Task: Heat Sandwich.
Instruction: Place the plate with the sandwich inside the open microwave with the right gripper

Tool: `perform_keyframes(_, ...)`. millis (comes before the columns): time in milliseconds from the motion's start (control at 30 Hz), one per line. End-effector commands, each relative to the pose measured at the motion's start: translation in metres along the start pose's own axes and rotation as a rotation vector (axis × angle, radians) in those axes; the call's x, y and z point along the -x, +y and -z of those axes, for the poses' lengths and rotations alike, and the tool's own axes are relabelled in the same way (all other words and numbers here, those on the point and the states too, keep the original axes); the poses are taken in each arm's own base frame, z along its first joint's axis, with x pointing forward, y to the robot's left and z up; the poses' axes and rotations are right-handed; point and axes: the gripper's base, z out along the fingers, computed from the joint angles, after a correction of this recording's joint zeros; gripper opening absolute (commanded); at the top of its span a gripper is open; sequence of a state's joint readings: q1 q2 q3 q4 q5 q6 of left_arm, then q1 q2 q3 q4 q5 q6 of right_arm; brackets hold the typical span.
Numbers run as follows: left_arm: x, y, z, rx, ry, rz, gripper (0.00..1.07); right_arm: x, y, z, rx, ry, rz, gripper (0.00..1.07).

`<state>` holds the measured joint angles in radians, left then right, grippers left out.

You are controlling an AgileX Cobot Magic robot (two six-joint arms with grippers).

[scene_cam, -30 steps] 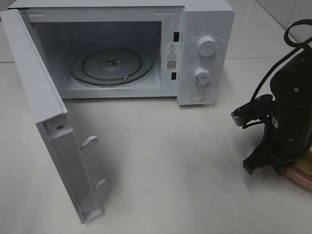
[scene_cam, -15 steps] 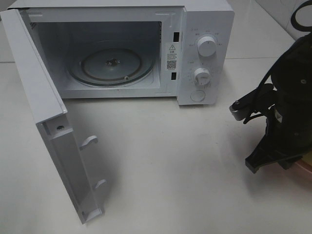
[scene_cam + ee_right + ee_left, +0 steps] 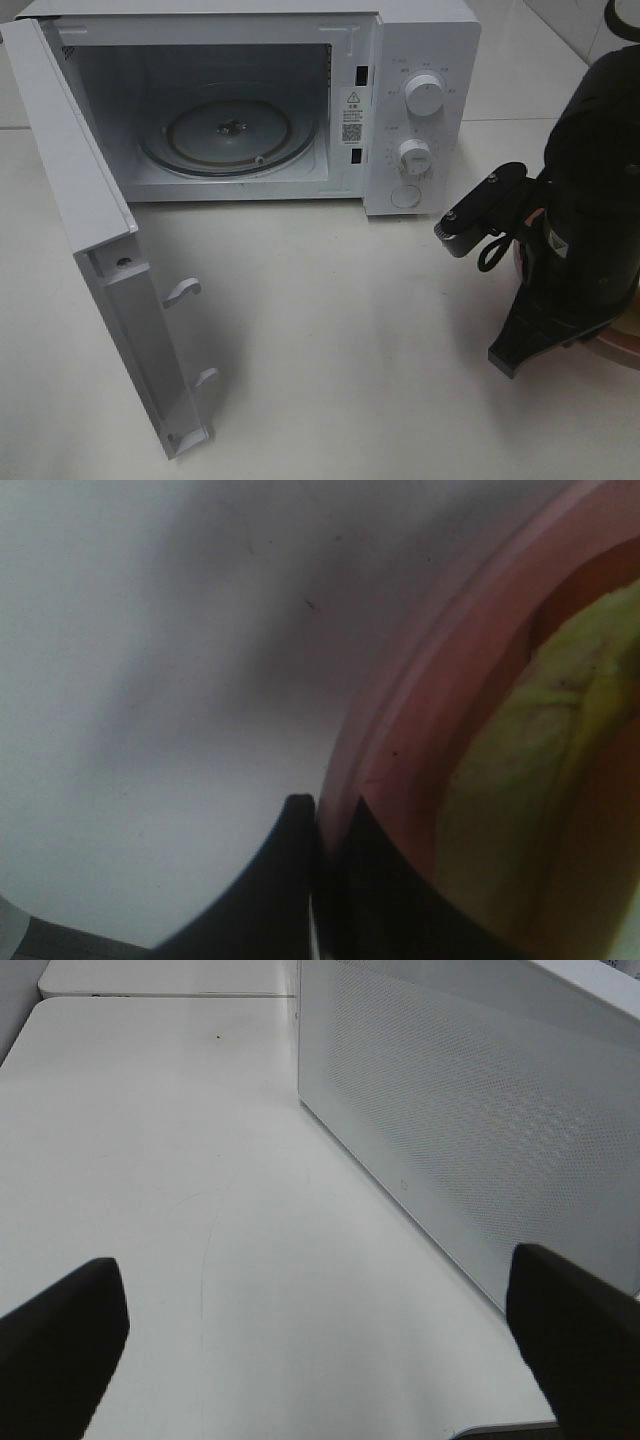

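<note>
Yellow-green filling, the sandwich on its pink plate; right gripper pinched tight at the rim, left gripper gaping, empty.

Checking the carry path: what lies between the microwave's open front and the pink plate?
Bare table from the microwave to the pink plate, in the exterior high view; only the right arm hangs over the plate's end.
</note>
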<state>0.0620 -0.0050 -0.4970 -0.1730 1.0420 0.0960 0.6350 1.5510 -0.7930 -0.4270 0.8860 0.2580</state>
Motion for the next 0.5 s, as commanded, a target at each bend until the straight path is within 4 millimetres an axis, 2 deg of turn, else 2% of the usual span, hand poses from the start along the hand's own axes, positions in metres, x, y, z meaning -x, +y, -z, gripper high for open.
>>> perform_keyframes(33,-0.002,-0.001,0.002,0.0,-0.031,0.002,0.97,-0.003,0.006,0.012,-0.018,-0.037,0.061,0.0)
perform_keyframes(267,-0.002,-0.001,0.002,0.0,-0.031,0.002,0.97,-0.007,0.021,0.023,-0.014,-0.073,0.157,0.0)
perform_keyframes(500,-0.002,-0.001,0.002,0.0,-0.031,0.002,0.97,-0.025,0.039,0.032,-0.016,-0.136,0.333,0.0)
